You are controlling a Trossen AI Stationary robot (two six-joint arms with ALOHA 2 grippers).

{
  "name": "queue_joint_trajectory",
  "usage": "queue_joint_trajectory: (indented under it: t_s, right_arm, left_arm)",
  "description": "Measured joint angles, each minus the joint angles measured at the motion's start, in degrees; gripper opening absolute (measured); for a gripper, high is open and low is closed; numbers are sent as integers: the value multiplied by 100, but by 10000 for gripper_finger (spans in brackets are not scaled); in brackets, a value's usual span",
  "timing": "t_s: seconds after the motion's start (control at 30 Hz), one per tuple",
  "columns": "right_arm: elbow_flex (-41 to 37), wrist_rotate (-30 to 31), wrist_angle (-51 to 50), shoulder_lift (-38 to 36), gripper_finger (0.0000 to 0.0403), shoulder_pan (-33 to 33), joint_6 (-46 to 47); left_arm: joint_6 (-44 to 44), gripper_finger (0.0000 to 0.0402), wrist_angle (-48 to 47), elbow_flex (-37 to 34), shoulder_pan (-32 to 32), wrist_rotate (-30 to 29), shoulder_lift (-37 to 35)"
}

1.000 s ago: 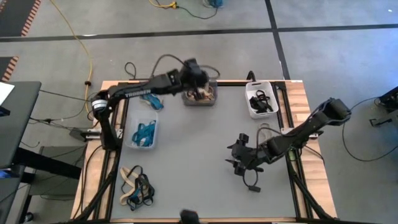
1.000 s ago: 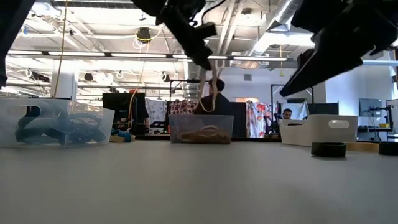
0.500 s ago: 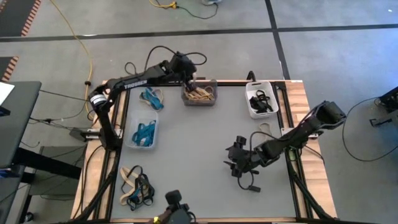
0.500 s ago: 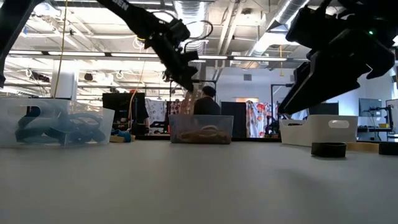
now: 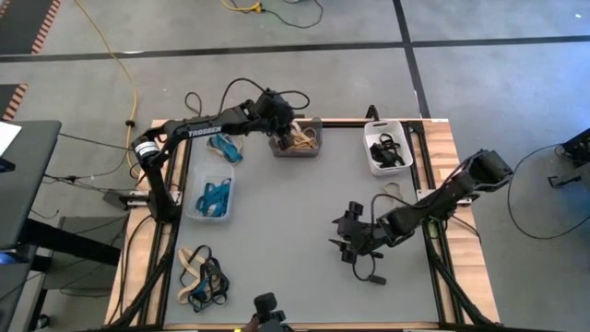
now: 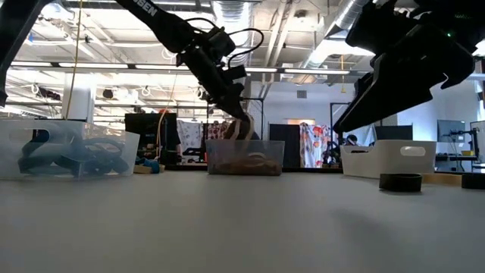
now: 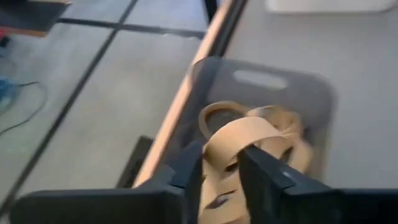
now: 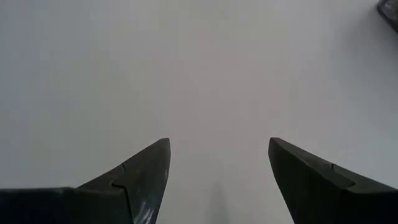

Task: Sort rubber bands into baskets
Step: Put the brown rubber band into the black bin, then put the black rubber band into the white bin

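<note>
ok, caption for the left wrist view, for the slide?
Left tool above the dark grey basket, a tan rubber band between its fingers.

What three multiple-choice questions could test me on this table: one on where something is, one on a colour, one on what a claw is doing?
1. Where is the left claw?
A. over the dark grey basket
B. over the white basket
C. off the table

2. What colour are the rubber bands in the clear basket?
A. tan
B. black
C. blue

3. How are the right claw fingers?
A. shut on a band
B. spread apart, empty
C. hidden

Answers: 1 A, the high view shows it at the grey basket of tan bands. 2 C, blue loops fill it. 3 B, its wrist view shows only bare table between the fingers.
</note>
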Motion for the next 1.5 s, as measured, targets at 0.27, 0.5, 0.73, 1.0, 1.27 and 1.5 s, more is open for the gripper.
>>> queue_joint_trajectory:
  t_s: [0.27,0.5,0.73,1.0,1.27,1.5]
  right_arm:
    - [0,13,33,0,302,0,-11]
    - [0,10,-101,-4,302,2,5]
    - [0,-8,-507,-4,302,144,24]
    - [0,-8,-1434,-241,302,397,646]
    - [0,53,-2353,-413,302,730,1680]
    - [0,55,-2592,-385,302,1064,2006]
  left_arm:
    - [-391,163,-199,0,-1,528,0]
    - [-713,161,-176,0,-18,579,0]
    - [-549,160,-113,0,-450,928,0]
    - [-67,160,-113,0,-1456,934,0]
    - [116,160,-72,-3,-2516,934,0]
    - [280,160,988,-654,-3342,932,-13]
